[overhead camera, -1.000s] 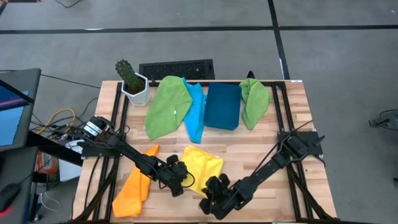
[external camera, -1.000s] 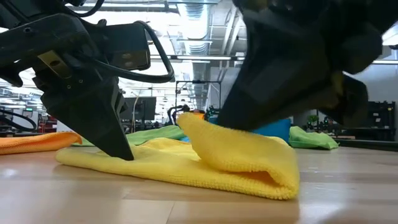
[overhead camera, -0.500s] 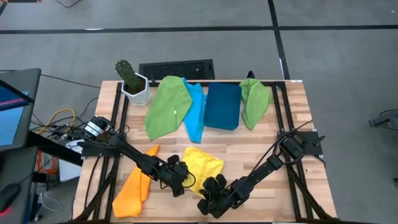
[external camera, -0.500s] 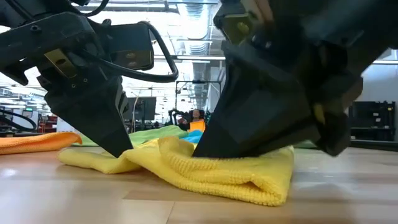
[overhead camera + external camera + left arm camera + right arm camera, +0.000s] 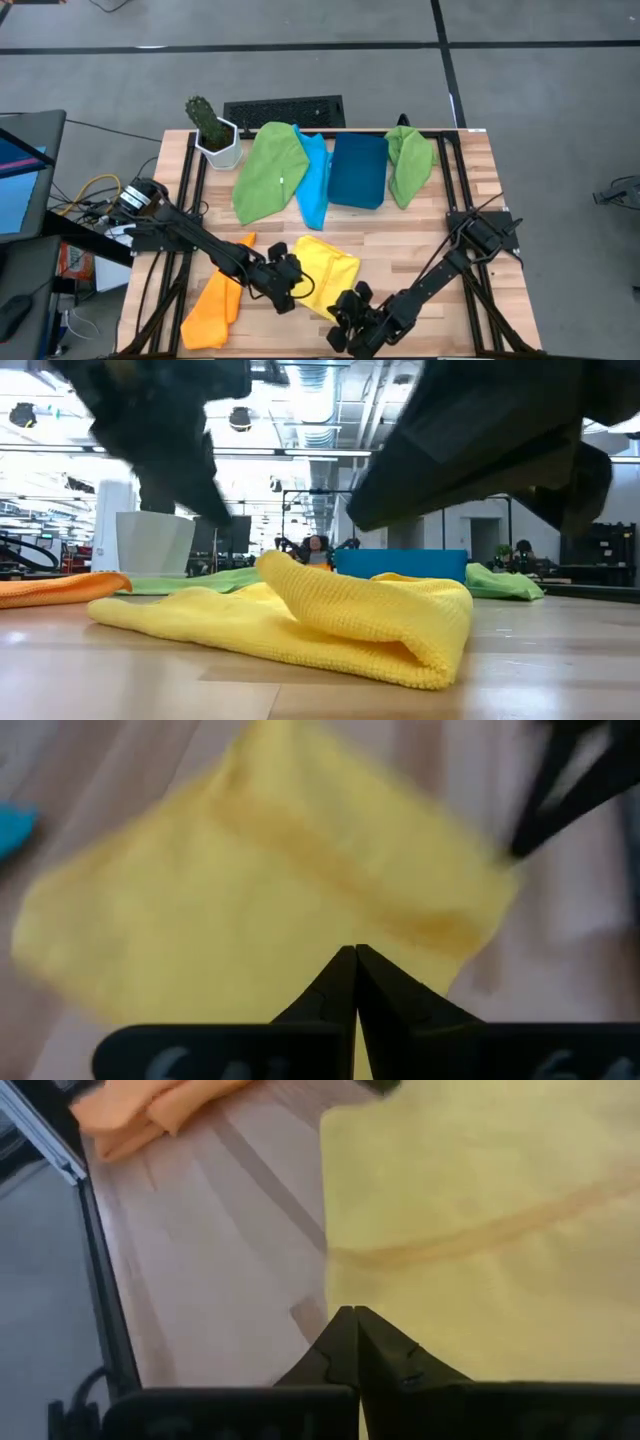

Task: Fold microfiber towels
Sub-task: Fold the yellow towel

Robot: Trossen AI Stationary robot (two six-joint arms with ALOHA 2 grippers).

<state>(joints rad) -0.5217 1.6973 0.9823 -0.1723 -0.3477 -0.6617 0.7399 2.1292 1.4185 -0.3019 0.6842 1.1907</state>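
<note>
Orange towel [image 5: 218, 298]: lies crumpled at the near left of the table [image 5: 420, 245]; the low view shows only its edge at the far left, and the right wrist view catches it beyond bare wood.
Left gripper [image 5: 288, 290]: sits over the left edge of the yellow towel; its fingers [image 5: 350, 982] are pressed together with no cloth between them, which the left wrist view shows and the high view does not.
Yellow towel [image 5: 325, 268]: lies near the middle of the table's near side, between the two grippers; only the low view shows its right part doubled over in a thick fold with one corner raised.
Right gripper [image 5: 348, 322]: hangs just near of the yellow towel; its fingers [image 5: 352, 1342] are together and empty over the cloth's edge. In the low view both grippers are dark blurred shapes above the cloth.
Plant pot [image 5: 217, 140]: far left corner, seen from above.
Green towel [image 5: 268, 170]: far side, beside a light blue towel [image 5: 315, 180].
Dark blue bin [image 5: 359, 170]: far middle.
Second green towel [image 5: 409, 162]: far right.
</note>
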